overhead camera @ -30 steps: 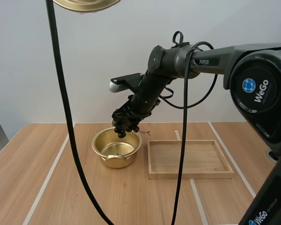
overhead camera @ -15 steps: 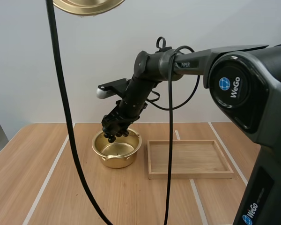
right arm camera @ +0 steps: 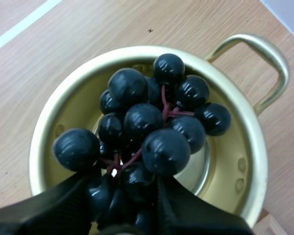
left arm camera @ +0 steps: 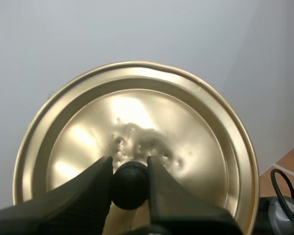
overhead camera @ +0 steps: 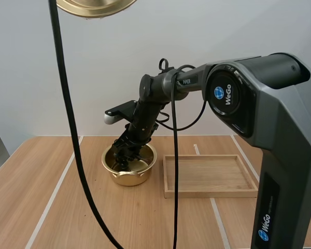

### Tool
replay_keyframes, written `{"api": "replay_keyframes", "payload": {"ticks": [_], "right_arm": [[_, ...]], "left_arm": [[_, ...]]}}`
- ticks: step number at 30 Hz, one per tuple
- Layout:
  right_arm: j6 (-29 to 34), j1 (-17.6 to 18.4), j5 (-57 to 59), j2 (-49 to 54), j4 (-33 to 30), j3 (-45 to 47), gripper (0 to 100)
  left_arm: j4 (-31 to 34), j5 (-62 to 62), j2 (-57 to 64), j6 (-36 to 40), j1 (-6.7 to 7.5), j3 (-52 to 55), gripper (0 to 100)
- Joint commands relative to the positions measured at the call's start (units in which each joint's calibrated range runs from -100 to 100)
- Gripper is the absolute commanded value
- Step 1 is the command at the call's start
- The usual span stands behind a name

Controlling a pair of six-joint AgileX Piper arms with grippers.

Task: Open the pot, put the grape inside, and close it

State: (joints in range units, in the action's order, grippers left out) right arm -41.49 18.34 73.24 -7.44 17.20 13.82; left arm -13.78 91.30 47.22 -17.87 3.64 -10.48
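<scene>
One bunch of dark grapes (right arm camera: 147,132) hangs inside the open gold pot (right arm camera: 250,147). The right gripper (right arm camera: 130,196) is clamped on the bunch, fingers pinching the lower berries and stems. In the high view the berries sit below rim level; can't tell if any touch the pot's bottom. Pot stands on the wooden table (overhead camera: 41,197) near the far edge, about mid-width, one loop handle facing the near edge. Wooden tray (overhead camera: 210,193) lies just beside the pot, toward the right edge, not touching it. Left gripper (left arm camera: 130,171) is closed on the black knob (left arm camera: 130,185) of the gold lid (left arm camera: 186,137), lid held high above the table's left part.
</scene>
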Motion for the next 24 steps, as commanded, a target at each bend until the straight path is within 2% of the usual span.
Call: {"api": "replay_keyframes", "payload": {"ticks": [1, 24], "right_arm": [[0.2, 0.0, -3.4, -0.3, -0.4, -0.4, 0], [0.2, 0.0, -4.6, -9.3, -0.4, -0.4, 0]], "left_arm": [[-0.1, 0.0, 0.4, 0.6, 0.19, -0.5, 0], [-0.1, 1.3, 0.4, 0.6, 0.19, -0.5, 0]]}}
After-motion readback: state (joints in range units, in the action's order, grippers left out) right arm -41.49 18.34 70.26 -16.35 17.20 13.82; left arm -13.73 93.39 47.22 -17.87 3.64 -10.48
